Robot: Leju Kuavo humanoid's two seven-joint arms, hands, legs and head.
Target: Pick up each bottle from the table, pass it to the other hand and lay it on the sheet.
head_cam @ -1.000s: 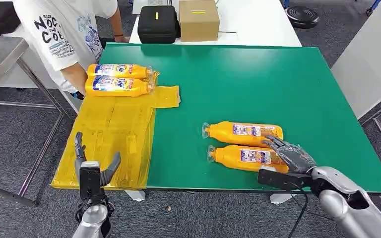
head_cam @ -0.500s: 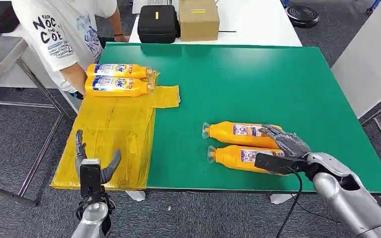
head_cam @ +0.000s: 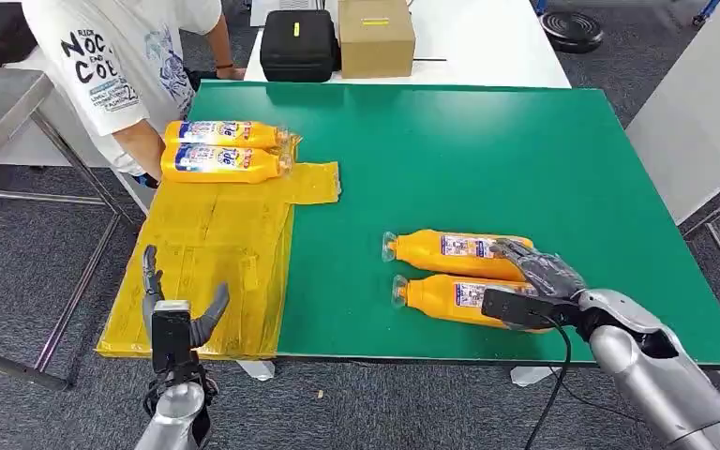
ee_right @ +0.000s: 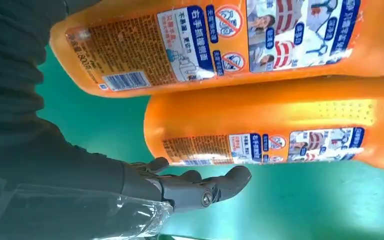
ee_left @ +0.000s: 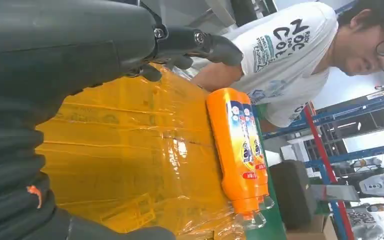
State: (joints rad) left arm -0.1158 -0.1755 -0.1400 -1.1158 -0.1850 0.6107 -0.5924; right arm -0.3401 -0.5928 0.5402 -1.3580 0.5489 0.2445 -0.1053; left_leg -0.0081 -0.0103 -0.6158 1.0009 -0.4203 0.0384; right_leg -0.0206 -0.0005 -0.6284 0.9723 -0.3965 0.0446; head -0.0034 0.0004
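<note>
Right hand [head_cam: 542,275] hides both bottles' [head_cam: 450,296] bases, fingers [head_cam: 523,258] apart; left hand [head_cam: 173,305] spread.

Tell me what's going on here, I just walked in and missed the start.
The robot is moving orange bottles onto the yellow sheet. Two bottles already lie at its far end, beside a person. The right hand reaches over the two bottles on the green table, above the nearer bottle and at the farther one, gripping neither. The left hand waits open over the sheet's near edge.

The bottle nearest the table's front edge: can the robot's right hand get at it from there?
Probably yes. The right hand already lies over the nearer bottle, fingers spread, nothing between them; the farther bottle lies close alongside.
</note>
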